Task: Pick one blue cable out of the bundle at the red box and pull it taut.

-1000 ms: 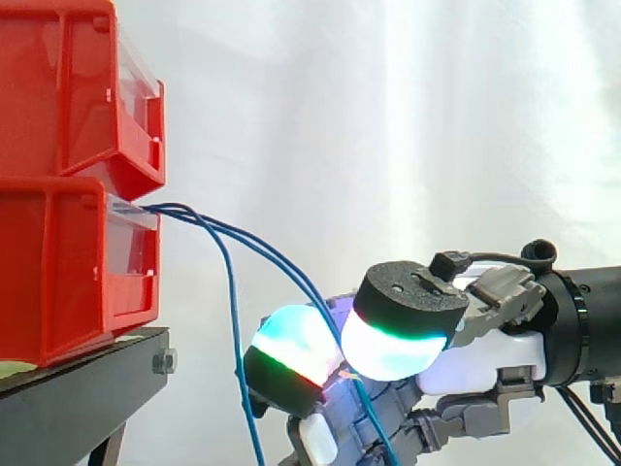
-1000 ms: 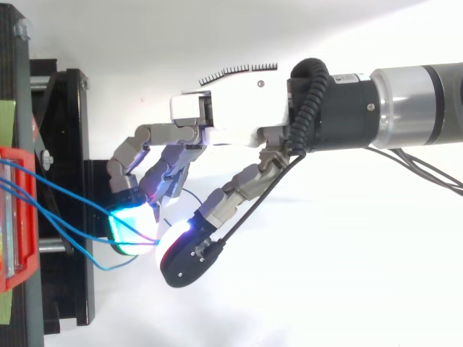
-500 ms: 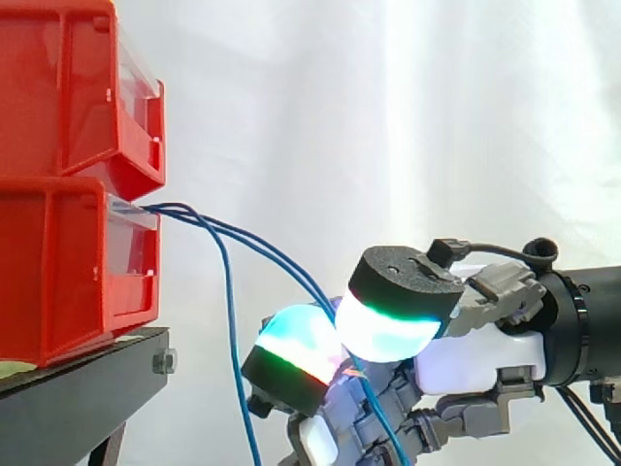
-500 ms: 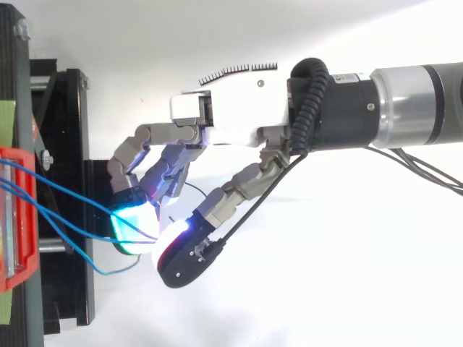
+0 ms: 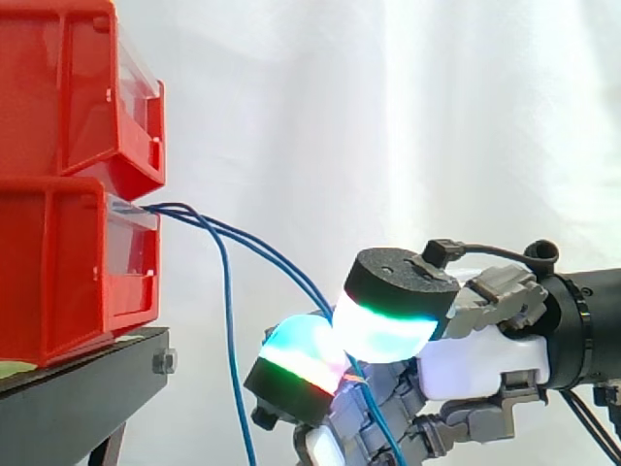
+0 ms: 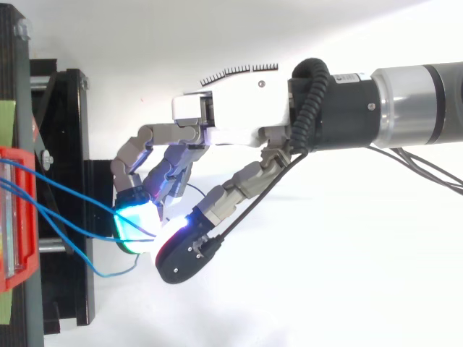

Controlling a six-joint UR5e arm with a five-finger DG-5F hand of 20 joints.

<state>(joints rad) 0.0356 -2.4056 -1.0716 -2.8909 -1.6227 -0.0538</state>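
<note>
My hand [image 6: 231,119] is curled, its thumb and finger pads [image 5: 383,325] pinched together on a blue cable [image 5: 277,257]. I can't tell whether a 2nd one is caught with it. From the pinch the cable climbs in an upward bow to the lower red box [image 5: 58,262], straight ahead of the hand. I judge tautening means drawing back along that line. 1 loose cable [image 5: 230,330] hangs free nearer the box.

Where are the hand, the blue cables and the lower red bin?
hand [image 6: 231,116]: top view, on its white palm housing.
blue cables [image 5: 230,320]: side view, on the strand hanging down.
lower red bin [image 5: 58,262]: side view, on its side wall.
</note>
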